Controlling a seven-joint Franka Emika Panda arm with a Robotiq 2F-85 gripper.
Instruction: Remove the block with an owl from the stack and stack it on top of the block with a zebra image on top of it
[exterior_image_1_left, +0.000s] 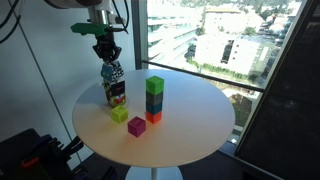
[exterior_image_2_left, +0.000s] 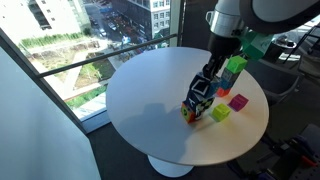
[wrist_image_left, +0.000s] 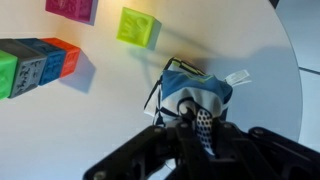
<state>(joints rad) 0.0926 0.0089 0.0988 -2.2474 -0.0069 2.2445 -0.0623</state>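
Observation:
The owl block (exterior_image_1_left: 112, 72), a black-and-white speckled cube, sits on top of the zebra block (exterior_image_1_left: 117, 95) at the table's far side, and both also show in an exterior view, owl block (exterior_image_2_left: 204, 92) over zebra block (exterior_image_2_left: 191, 111). My gripper (exterior_image_1_left: 107, 55) comes straight down and is shut on the owl block. In the wrist view the speckled face (wrist_image_left: 203, 122) shows between my fingers (wrist_image_left: 200, 135). The stack (exterior_image_1_left: 154, 100), green over dark grey over blue over orange-red, stands apart; it also shows in an exterior view (exterior_image_2_left: 234, 72) and in the wrist view (wrist_image_left: 35, 65).
A magenta cube (exterior_image_1_left: 136, 125) and a yellow-green cube (exterior_image_1_left: 120, 113) lie loose to one side of the two columns. The round white table (exterior_image_1_left: 195, 135) stands by a glass window wall. Its rim is close behind the zebra block.

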